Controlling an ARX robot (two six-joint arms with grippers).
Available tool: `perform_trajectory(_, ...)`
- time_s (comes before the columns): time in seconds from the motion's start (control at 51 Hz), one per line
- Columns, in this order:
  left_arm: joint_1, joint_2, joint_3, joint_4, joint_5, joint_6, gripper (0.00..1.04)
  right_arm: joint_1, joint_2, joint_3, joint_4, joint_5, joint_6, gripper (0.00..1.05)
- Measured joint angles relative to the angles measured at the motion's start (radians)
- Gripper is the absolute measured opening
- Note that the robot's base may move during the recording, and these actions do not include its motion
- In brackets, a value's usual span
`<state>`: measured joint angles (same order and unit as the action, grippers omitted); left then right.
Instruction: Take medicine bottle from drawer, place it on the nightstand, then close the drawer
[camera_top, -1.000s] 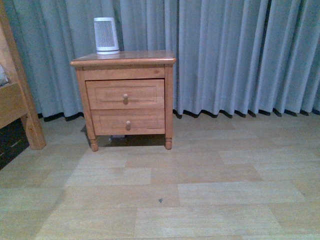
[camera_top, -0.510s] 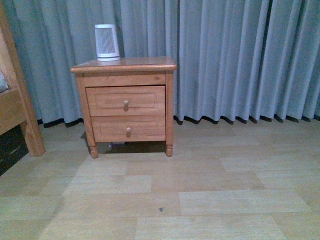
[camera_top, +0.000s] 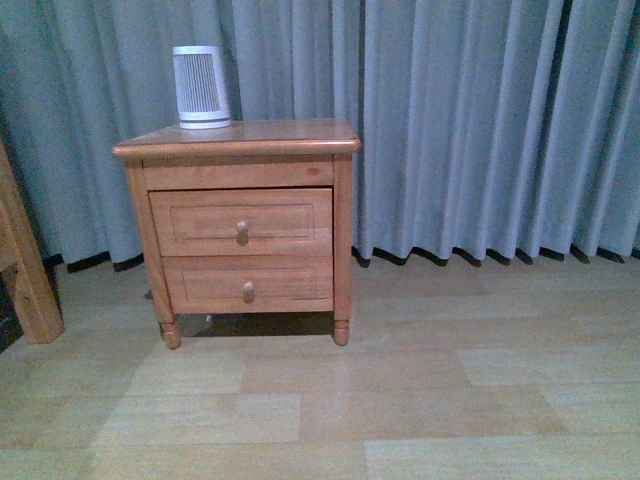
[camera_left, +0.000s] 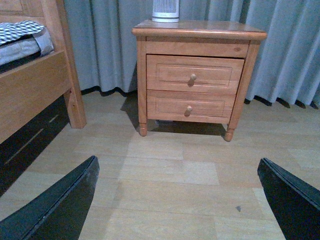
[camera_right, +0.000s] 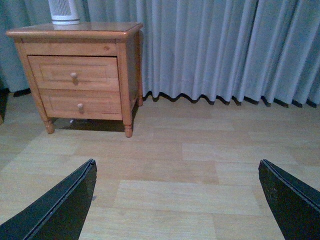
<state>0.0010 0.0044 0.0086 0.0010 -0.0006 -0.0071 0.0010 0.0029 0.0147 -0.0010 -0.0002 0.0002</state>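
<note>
The orange-brown nightstand (camera_top: 240, 138) stands against the grey curtain, left of centre in the front view. Its upper drawer (camera_top: 241, 221) is shut, with a round knob. The nightstand also shows in the left wrist view (camera_left: 200, 31) and the right wrist view (camera_right: 75, 31), well away from both grippers. The medicine bottle is out of view. My left gripper (camera_left: 177, 200) is open and empty above the floor. My right gripper (camera_right: 177, 200) is open and empty above the floor. Neither arm shows in the front view.
A white ribbed cone-shaped appliance (camera_top: 200, 87) stands on the nightstand's top at the back left. A shallower lower drawer (camera_top: 248, 283) is shut. A wooden bed frame (camera_left: 35, 95) stands left of the nightstand. Wood floor (camera_top: 400, 380) lies in front.
The front view has moved closer to the nightstand and shifted right: the nightstand looks larger and the bed frame has slid toward the left edge.
</note>
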Motion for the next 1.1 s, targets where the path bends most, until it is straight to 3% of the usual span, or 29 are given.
perform_trajectory(1.098,0.000,0.000,0.000,-0.001,0.000,0.000,0.98,0.000,0.000,0.000,0.000,0.001,0.000,0.98)
